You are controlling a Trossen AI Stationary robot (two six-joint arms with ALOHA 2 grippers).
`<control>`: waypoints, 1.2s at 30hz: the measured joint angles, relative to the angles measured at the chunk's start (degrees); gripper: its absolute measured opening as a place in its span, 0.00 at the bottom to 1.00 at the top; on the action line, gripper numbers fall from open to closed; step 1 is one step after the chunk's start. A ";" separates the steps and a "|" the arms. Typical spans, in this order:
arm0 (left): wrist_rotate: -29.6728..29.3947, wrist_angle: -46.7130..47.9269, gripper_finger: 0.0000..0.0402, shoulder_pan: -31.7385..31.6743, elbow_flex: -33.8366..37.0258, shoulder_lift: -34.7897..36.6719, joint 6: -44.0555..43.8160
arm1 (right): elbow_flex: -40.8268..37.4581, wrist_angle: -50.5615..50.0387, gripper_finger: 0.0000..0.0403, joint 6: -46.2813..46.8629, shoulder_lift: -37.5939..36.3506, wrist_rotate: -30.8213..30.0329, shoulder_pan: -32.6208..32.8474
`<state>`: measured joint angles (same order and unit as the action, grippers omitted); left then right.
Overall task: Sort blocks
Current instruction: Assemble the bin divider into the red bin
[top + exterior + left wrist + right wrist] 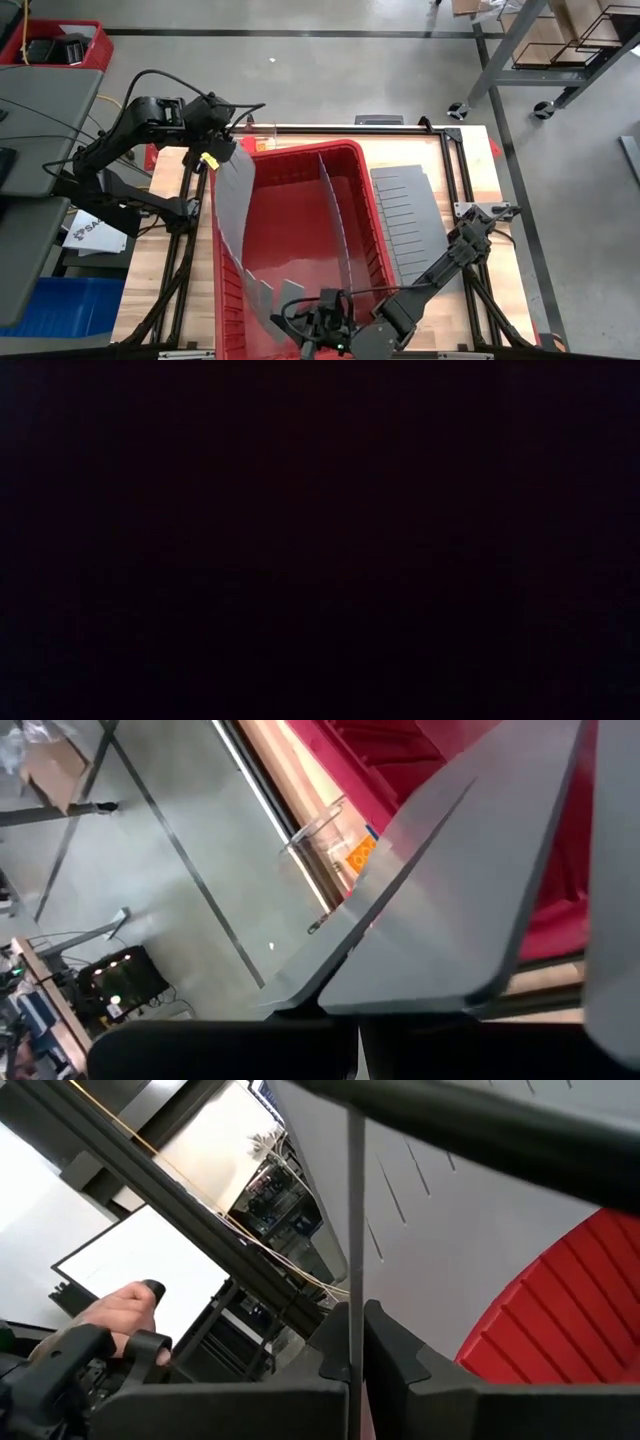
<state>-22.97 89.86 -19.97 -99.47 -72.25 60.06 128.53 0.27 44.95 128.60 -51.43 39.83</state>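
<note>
A large red bin (300, 170) stands on the wooden table. A long grey divider sheet (232, 215) bows along the bin's left side. My left gripper (215, 152) is shut on its far end. My right gripper (318, 322), by the bin's near wall, is shut on a thin grey sheet (353, 1230) seen edge-on. Another divider (335, 220) stands upright inside the bin. Orange blocks (357, 855) lie in a clear container (262, 130) beyond the bin's far left corner. The low view is dark. My left gripper holds the bowed divider sheet by its far end (400, 1002), coming slanting down from the far left. The sheet stands on edge and curves away toward the near side. The fingers themselves hide the exact place of contact. My right gripper pinches the thin sheet's edge (353, 1315) between its two fingers (395, 1350), pointing level. The sheet runs straight on from the fingers, standing on edge. I cannot tell which of the sheets at the bin's near end it is.
A third slotted grey sheet (405, 220) lies flat on the table right of the bin. Black frame rails (455, 170) border the table. A person's hand (120, 1312) shows in the room beyond, in the right wrist view.
</note>
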 joint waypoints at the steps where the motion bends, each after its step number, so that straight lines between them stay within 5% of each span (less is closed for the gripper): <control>1: -0.17 0.15 0.00 0.01 -0.07 0.00 0.07 | 0.00 0.01 0.00 0.01 0.00 -0.15 0.09; 15: 0.47 -0.62 0.00 -1.09 -0.16 -1.29 2.62 | 0.00 -1.03 0.00 0.51 0.00 -0.62 0.33; 23: 0.40 0.00 0.00 -1.09 -0.16 -1.25 2.72 | -0.02 -13.18 0.00 19.29 0.00 -0.69 2.17; 31: 1.03 0.22 0.00 -1.02 -0.16 -1.25 2.33 | -0.02 -15.60 0.00 26.43 1.08 -2.69 3.96; 36: 0.74 0.29 0.00 -0.92 -0.16 -1.25 2.20 | -0.02 -8.87 0.00 25.37 4.12 -1.31 3.05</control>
<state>-22.23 90.15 -20.88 -99.63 -73.49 62.26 128.51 -8.60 70.32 132.71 -52.74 42.87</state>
